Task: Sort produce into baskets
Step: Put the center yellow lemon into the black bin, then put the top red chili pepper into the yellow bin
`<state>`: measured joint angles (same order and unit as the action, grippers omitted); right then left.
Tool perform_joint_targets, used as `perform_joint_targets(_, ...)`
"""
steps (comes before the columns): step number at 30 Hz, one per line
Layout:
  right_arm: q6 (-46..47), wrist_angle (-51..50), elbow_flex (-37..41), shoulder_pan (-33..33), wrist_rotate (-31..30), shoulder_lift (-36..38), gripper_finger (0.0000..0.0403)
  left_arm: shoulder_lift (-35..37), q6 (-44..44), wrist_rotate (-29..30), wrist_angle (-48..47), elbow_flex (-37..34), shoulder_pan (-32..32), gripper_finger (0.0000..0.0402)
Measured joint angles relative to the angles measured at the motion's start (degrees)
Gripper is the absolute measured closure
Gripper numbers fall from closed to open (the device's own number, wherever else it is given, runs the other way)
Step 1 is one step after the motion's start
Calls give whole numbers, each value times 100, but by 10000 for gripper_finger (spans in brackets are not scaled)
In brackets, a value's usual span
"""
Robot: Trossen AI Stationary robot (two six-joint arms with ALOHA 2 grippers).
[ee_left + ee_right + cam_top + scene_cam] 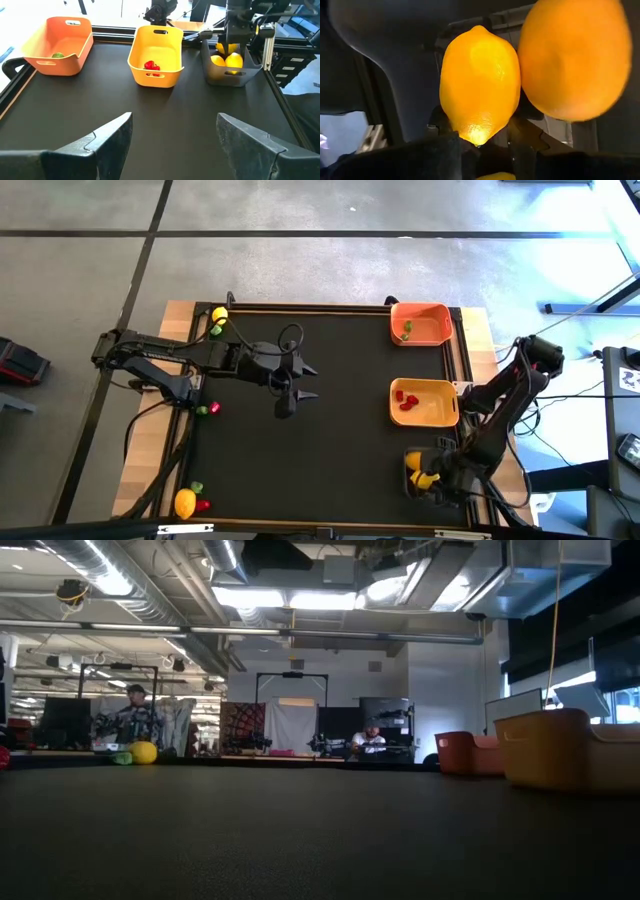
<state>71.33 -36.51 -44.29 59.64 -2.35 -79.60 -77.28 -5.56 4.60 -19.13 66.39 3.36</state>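
Reaching into the dark grey-black rectangular basket [231, 75], our right gripper [234, 37] pinches one oval yellow lemon [479, 82] with its long axis running straight out from the fingers, beside a second lemon [575, 57], while our left gripper [308, 381] hovers spread over mid-table.

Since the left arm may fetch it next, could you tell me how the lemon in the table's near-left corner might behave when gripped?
The lemon looks oval and smooth, so it will probably roll if nudged and could slip from the fingers. Red and green pieces touch it, so they may shift too. The left hand, open, looks wide enough.
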Motion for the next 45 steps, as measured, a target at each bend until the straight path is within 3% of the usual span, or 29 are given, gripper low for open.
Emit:
perform_joint_targets(8,-92,21,0,-2,-214,-200,318,0,0,2,0,0,0,119)
perform_joint_targets(17,24,18,0,-2,-161,-193,218,0,3,4,0,0,0,119)
perform_joint_targets(21,217,35,0,-15,43,-11,192,0,4,7,0,0,0,119)
perform_joint_targets(27,422,-136,-221,-325,717,384,190,0,4,7,0,0,0,119)
perform_joint_targets(34,43,-1005,-972,-730,785,706,203,0,6,9,0,0,0,119)
perform_joint_targets(45,-1680,-1302,-1795,-1586,-572,878,205,-24,-11,28,0,-2,0,119)
